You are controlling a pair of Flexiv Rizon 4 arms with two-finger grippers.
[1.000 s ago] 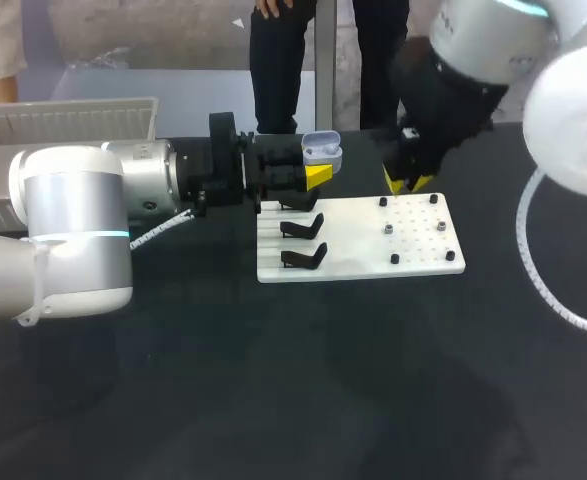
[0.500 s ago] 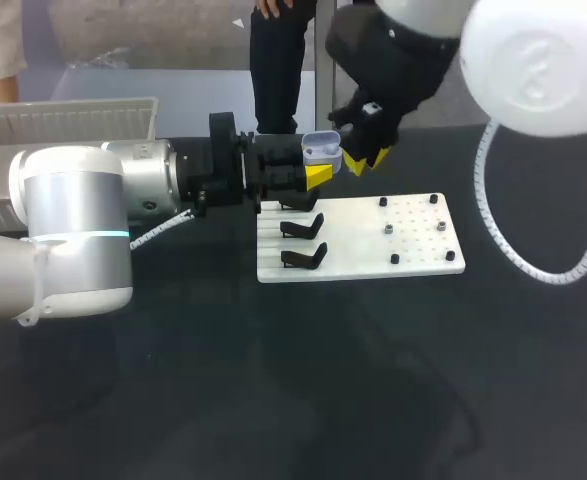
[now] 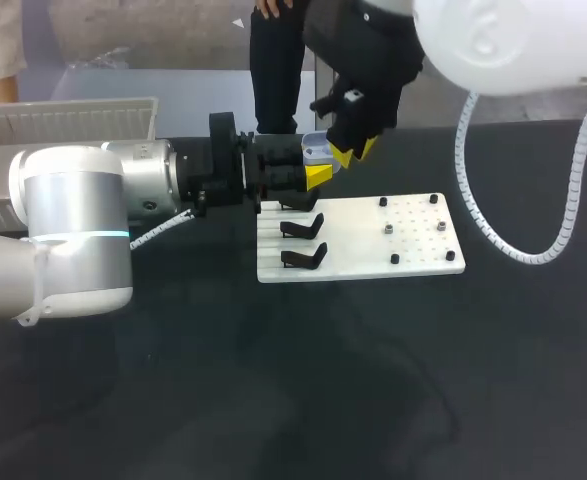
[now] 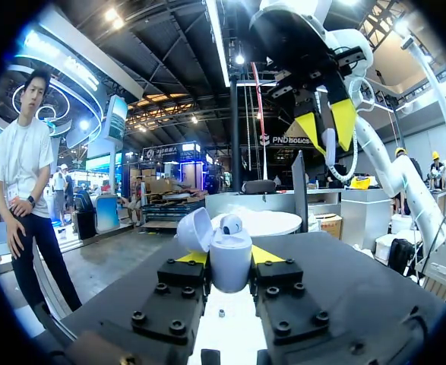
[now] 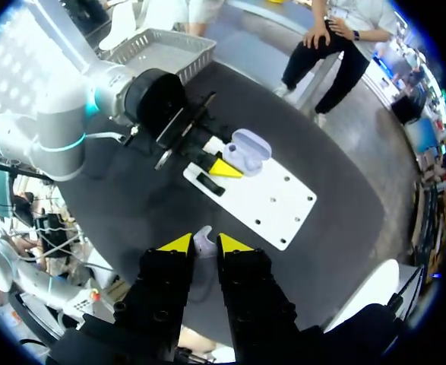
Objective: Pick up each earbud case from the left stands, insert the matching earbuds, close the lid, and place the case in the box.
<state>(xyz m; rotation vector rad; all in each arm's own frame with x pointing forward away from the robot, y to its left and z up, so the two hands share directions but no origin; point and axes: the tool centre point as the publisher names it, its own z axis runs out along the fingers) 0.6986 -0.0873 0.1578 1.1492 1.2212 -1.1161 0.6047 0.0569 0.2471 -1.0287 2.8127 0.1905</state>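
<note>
A pale blue earbud case [image 3: 318, 150] with its lid open is held level above the table, my left gripper [image 3: 316, 170] shut on it. In the left wrist view the case [image 4: 231, 266] sits between my left gripper's [image 4: 230, 257] yellow tips, with one earbud [image 4: 232, 223] in it. My right gripper [image 3: 353, 152] hangs just right of and above the case, shut on a white earbud [image 5: 202, 242]. The right wrist view looks down past my right gripper [image 5: 204, 245] at the open case [image 5: 245, 152].
A white board [image 3: 413, 262] lies under the grippers, with black stands [image 3: 301, 226] on its left part and small pegs [image 3: 386, 230] on its right part. A grey basket [image 3: 63, 120] stands at the back left.
My right arm has swung left from over the board's right part to just beside the open case. The left arm and the case have not moved.
</note>
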